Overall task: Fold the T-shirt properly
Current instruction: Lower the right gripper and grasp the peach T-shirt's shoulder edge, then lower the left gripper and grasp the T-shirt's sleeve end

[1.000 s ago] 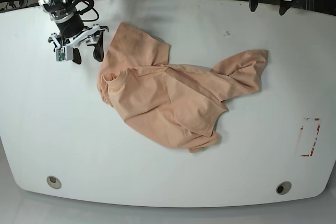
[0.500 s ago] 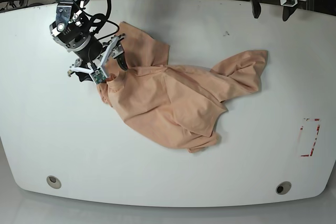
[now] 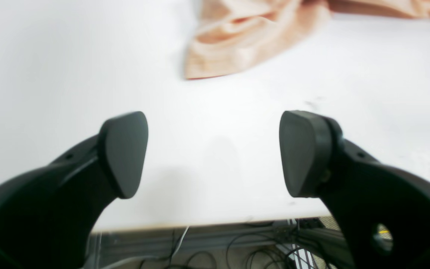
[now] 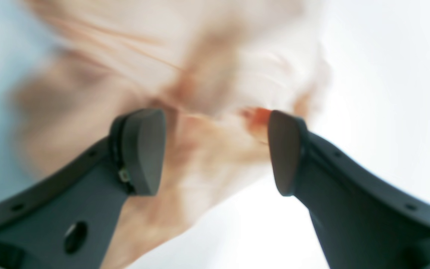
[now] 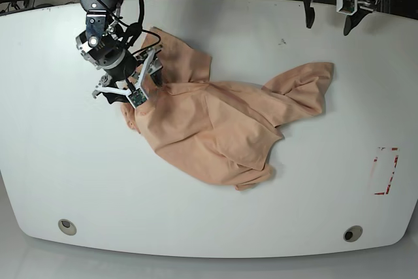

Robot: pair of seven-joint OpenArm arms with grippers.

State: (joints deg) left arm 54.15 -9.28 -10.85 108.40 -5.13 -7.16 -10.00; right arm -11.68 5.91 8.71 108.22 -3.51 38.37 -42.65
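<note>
T-shirt (image 5: 215,122) lies crumpled on the white counter (image 5: 313,194), left of centre in base view, one sleeve flung out toward the far right, hem bunched on the near side. My right pincer (image 5: 127,83) hovers over the collar end with jaws spread wide, nothing between them; its wrist view is blurred, so I can't tell whether the pads touch cloth. My left pincer (image 5: 326,14) is parked at the far counter edge, well apart from the shirt, jaws also spread and empty. Fabric looks light, soft and limp, so I expect it to drape and slide instead of holding shape, and a pinch may catch several layers. I'd take hold at the shoulder seam beside the ribbed neck, then a hem corner, to spread it flat first.
</note>
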